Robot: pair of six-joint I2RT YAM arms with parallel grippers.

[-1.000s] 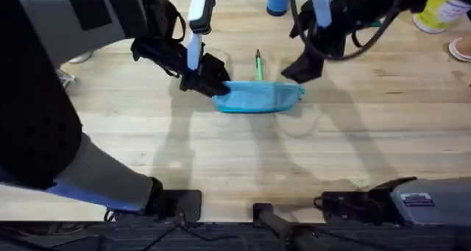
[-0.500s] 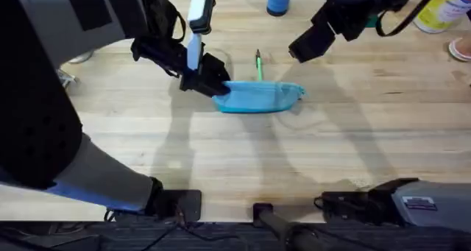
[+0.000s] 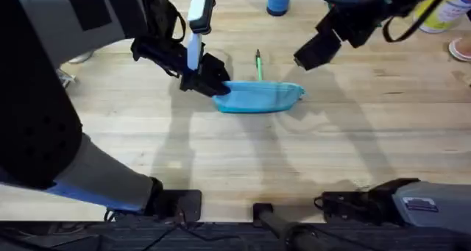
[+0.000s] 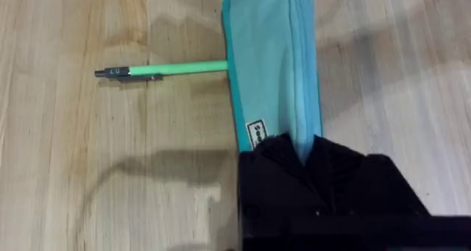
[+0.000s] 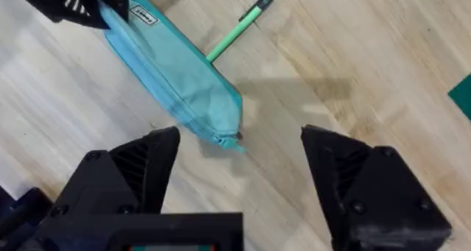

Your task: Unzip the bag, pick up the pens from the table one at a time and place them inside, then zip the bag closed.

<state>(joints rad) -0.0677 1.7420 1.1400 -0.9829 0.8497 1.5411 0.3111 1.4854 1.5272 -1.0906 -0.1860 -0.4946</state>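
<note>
The surface [image 3: 353,133] is pale wood with visible grain and a faint sheen. The bag [image 3: 261,97] is soft matt cloth. The pen [image 4: 165,69] looks like smooth green plastic.

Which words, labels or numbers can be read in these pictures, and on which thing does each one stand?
None can be read.
Small white tag on the bag, near the left gripper: dark print, too blurred to read.
Sticker on the right arm's base: print too small to read.
Green pen: no print can be made out.
</note>
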